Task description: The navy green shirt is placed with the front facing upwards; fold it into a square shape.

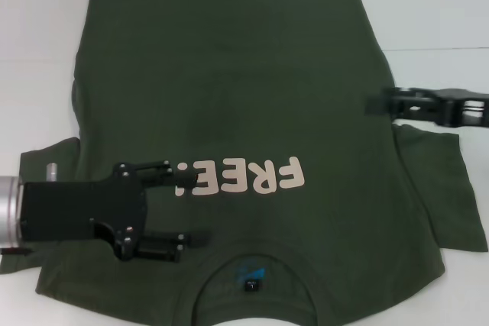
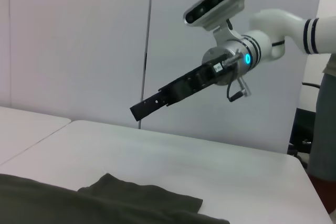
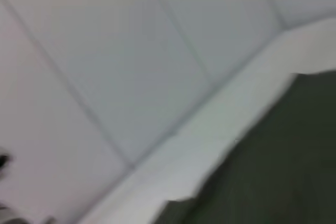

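Overhead, the navy green shirt (image 1: pixel 229 112) is seen flat on the white table (image 1: pixel 443 5), collar nearest. The left gripper (image 1: pixel 189 208) is spread, empty, above its chest. The right gripper (image 2: pixel 137 113), whose opening cannot be told, is seen raised in the overhead and left wrist views.

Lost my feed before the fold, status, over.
Left claw open, over shirt by lettering. Right claw raised at shirt's right edge, holding nothing. Shirt flat, front up, unfolded. Nothing in the way.
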### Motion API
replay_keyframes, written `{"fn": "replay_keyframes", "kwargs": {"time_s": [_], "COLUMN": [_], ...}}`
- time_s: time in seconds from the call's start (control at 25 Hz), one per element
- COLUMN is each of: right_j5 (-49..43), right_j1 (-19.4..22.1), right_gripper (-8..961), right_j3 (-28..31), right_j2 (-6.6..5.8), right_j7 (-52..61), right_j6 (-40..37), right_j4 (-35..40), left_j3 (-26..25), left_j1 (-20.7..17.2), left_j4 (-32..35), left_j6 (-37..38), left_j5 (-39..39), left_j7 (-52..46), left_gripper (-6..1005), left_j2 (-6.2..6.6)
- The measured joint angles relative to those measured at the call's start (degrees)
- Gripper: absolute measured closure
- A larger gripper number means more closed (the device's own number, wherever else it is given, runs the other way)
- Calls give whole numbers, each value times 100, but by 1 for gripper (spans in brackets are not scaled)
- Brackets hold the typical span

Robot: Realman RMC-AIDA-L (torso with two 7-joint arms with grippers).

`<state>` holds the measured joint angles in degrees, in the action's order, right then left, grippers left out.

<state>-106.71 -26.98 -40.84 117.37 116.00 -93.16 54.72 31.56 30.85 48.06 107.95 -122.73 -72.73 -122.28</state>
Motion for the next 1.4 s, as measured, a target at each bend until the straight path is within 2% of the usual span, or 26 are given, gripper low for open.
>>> {"fn": "replay_keyframes", "kwargs": {"time_s": [0.16, 0.32, 0.48, 0.6, 0.8, 0.92, 1.08, 1.4], "right_j5": [-879, -1750, -2435, -3088, -4349, -5037, -5385, -5431], "right_j1": [120, 37, -15, -103, -456, -673, -771, -808], "right_gripper": [57, 59, 59, 59, 59, 59, 59, 59], "right_j3": [206, 646, 732, 737, 746, 704, 680, 671], "right_j2": [-8, -128, -247, -284, -306, -265, -229, -223], "right_j7": [892, 1353, 1805, 2151, 2471, 2605, 2700, 2805], "right_j6": [280, 206, 40, -39, -286, -328, -291, -132], "right_j4": [802, 930, 997, 1142, 1177, 1153, 1079, 656], "left_j3": [-1, 0, 6, 53, 154, 228, 234, 237], "left_j1": [75, 169, 234, 256, 305, 308, 301, 233], "left_j4": [-103, -178, -224, -226, -228, -228, -227, -227], "left_j6": [-56, -117, -148, -156, -186, -197, -210, -232], "left_j5": [-1, -21, -39, -18, -33, -10, -6, -25], "left_j7": [6, 13, 13, 14, 14, 14, 14, 83], "left_gripper": [139, 140, 140, 140, 140, 140, 140, 139], "left_j2": [7, 8, 10, 11, -6, -19, -23, -50]}}
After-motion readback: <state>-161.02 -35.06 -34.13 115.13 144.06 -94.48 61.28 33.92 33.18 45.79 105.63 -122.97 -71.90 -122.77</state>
